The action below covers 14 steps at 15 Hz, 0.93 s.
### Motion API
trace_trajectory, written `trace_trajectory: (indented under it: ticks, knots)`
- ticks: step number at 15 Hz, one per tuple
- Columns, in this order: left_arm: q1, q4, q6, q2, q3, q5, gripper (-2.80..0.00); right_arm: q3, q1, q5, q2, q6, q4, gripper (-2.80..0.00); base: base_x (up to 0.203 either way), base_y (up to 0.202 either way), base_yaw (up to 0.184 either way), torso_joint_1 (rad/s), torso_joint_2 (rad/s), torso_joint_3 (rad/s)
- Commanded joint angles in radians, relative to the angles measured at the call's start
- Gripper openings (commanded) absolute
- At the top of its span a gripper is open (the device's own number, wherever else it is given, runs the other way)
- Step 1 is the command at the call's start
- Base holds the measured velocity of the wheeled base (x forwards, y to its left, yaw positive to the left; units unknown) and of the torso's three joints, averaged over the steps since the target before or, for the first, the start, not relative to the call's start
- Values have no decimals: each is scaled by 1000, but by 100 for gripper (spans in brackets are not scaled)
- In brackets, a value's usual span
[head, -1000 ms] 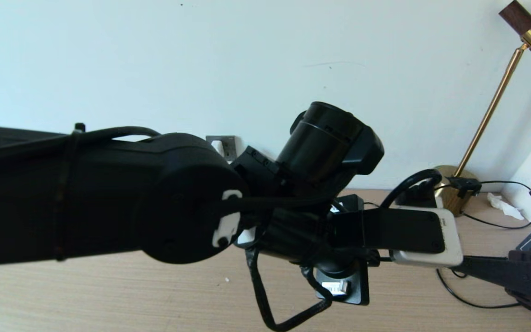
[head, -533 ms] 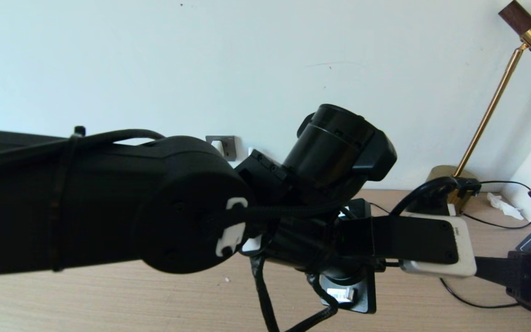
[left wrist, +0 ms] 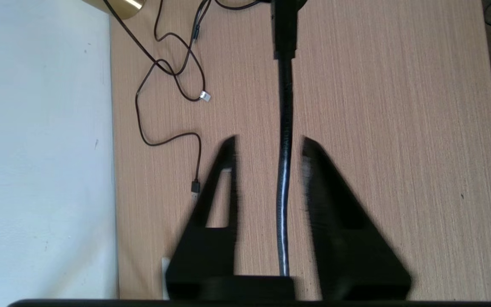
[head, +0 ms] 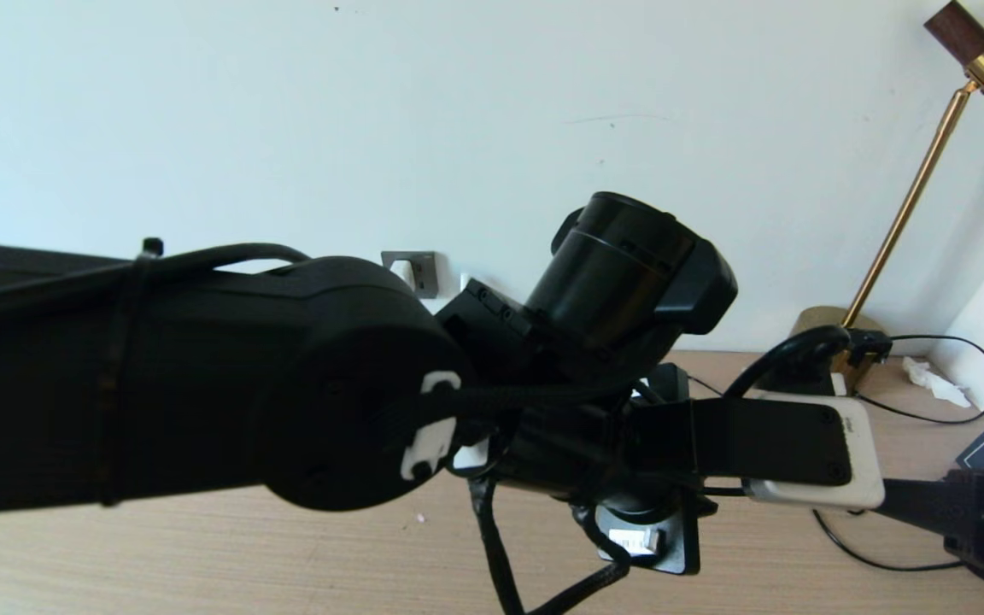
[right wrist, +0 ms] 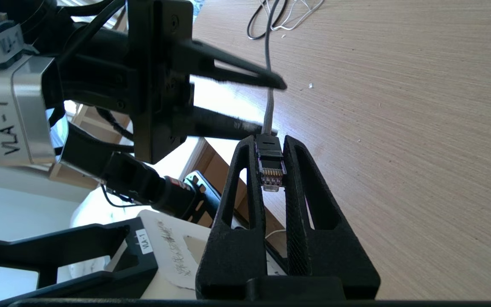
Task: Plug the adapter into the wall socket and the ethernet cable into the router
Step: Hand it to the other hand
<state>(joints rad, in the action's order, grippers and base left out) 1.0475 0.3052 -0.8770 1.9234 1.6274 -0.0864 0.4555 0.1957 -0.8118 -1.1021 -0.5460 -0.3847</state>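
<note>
Both right pincer (right wrist: 271,143) fingers round ethernet cable (right wrist: 270,164).

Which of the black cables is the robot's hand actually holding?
The thick black ethernet cable with the clear plastic plug tip, pinched in the right hand. The thinner black cables with small metal plugs lie loose on the wooden tabletop.

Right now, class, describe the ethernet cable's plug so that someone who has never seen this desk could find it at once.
Start at the wooden desk, then find the right gripper above it. Pinched between its fingers is the ethernet cable: unlike the thin black cables lying on the desk, its plug is clear with gold contacts.
</note>
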Motion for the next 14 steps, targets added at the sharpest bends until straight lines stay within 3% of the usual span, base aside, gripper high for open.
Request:
trace_trajectory:
  ticks: [1, 3, 7, 10, 11, 14]
  knots:
    - [4, -4, -5, -4, -1, 3, 0, 0, 1, -4, 2, -6, -2, -280, 0, 0, 0, 0, 0, 0]
    - [6, -56, -6, -11, -14, 5, 0, 1, 1, -5, 27, -73, -2, -280, 0, 0, 0, 0, 0, 0]
    - [19, -247, -15, -59, -103, 24, 0, 60, 1, -6, 51, -372, -3, -280, 0, 0, 0, 0, 0, 0]
    - [21, -433, -58, -82, -194, 33, 0, 121, 1, -5, 48, -605, 0, -280, 0, 0, 0, 0, 0, 0]
    - [22, -489, -65, -90, -218, 30, 0, 144, 1, -8, 46, -649, 8, -280, 0, 0, 0, 0, 0, 0]
    - [20, -628, -90, -114, -277, 25, 0, 219, 0, -15, 0, -666, 107, -280, 0, 0, 0, 0, 0, 0]
